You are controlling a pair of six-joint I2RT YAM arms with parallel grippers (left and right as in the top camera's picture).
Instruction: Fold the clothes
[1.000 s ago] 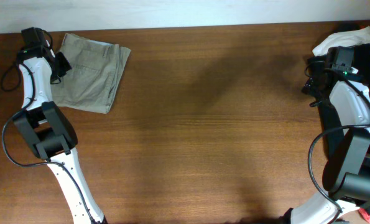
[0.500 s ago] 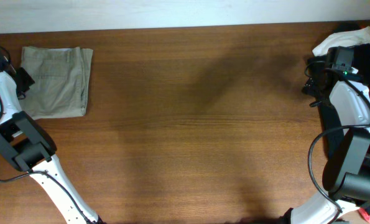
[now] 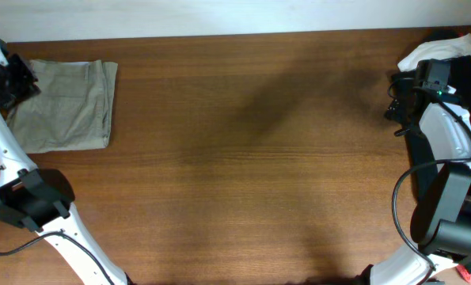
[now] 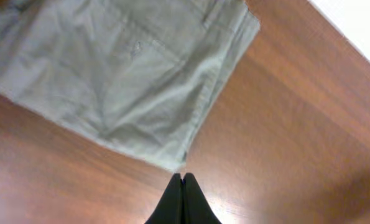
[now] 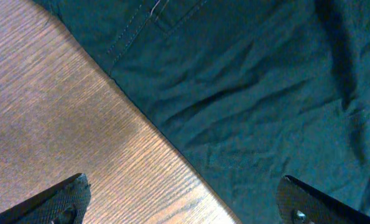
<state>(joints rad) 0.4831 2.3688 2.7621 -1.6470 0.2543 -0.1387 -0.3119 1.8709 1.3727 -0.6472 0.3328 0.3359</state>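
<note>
Overhead: pale khaki shorts (image 3: 65, 107) folded into a neat rectangle in the upper left of the frame, flat on the brown wooden table (image 3: 251, 174), close to its far edge. Left gripper (image 3: 15, 79) at the frame's left edge, over the upper-left corner of the shorts; too dark there to read the fingers. Right gripper (image 3: 400, 99) far across at the upper right, well apart from the shorts, beside a white cloth (image 3: 421, 55) heaped at the table's right end.

Left wrist: shorts filling the upper left of the frame, with a pocket seam and a stitched edge slanting down to a corner near bottom centre. Fingers (image 4: 172, 205) pressed tight together at bottom centre, clenched on nothing, tips just below that corner and not gripping the cloth. Reddish tabletop to the right and along the bottom; a white strip (image 4: 359, 25) in the upper-right corner.

Right wrist: dark garment (image 5: 247, 93) spread over the upper right of the frame, creased, with a stitched seam near the top and an edge cutting diagonally from upper left to bottom centre. Table wood in the lower left. Fingers (image 5: 66, 199) at the two bottom corners, spread wide, released, holding nothing, one over wood and the other over the dark cloth.
</note>
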